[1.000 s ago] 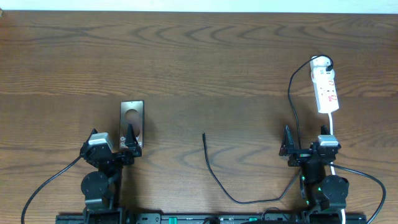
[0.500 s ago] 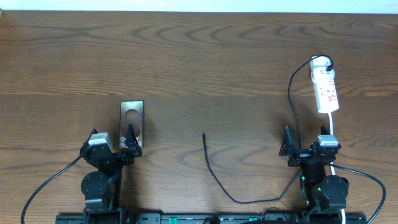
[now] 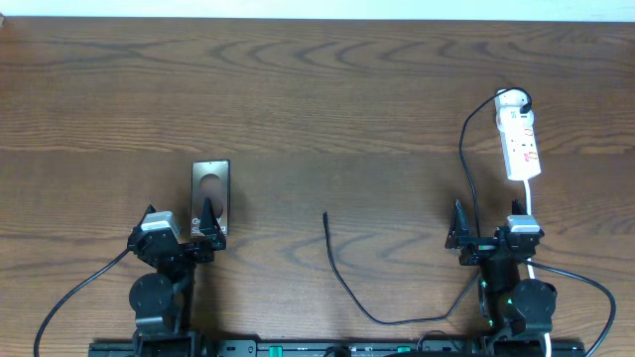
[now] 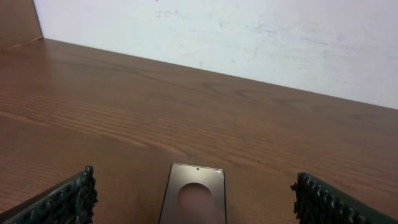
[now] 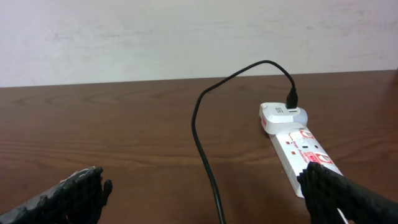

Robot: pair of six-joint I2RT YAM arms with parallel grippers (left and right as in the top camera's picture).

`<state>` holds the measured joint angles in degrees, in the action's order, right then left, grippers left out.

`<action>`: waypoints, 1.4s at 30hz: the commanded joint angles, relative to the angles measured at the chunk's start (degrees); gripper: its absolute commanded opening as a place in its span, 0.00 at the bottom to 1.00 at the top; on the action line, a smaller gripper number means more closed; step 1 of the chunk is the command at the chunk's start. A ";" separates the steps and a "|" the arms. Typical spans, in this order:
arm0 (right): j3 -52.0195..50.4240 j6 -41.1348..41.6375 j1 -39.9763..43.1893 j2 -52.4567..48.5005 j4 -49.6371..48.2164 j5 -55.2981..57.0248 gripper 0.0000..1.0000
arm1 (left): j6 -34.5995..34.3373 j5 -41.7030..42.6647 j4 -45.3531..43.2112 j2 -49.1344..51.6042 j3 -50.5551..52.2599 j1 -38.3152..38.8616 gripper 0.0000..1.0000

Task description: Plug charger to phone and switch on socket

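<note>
The phone (image 3: pixel 209 191) lies flat on the wooden table, a bronze slab with a round mark; in the left wrist view (image 4: pixel 194 198) it sits between my open fingers. My left gripper (image 3: pixel 195 234) is open just in front of it. The charger cable (image 3: pixel 342 283) curves across the table with its plug tip (image 3: pixel 325 215) lying free mid-table. It runs up to an adapter in the white socket strip (image 3: pixel 518 137), also seen in the right wrist view (image 5: pixel 297 151). My right gripper (image 3: pixel 474 236) is open and empty, with the cable (image 5: pixel 205 155) passing between its fingers.
The strip's white cord (image 3: pixel 532 203) runs down past the right arm. Thick black robot cables (image 3: pixel 74 293) loop at the front corners. A pale wall (image 4: pixel 249 37) bounds the table's far edge.
</note>
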<state>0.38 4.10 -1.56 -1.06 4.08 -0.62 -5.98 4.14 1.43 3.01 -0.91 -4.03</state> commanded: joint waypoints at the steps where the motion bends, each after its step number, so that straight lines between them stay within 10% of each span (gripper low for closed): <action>1: -0.07 -0.52 0.39 -0.07 0.24 0.09 0.99 | -0.28 1.22 2.36 0.07 0.63 -0.13 0.98; 42: -0.07 -0.52 0.39 -0.07 0.24 0.09 0.99 | 2.84 4.22 4.02 4.09 -6.29 -0.13 0.98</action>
<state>0.38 4.10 -1.56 -1.06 4.08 -0.62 -5.65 6.87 4.25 4.23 -2.74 -4.03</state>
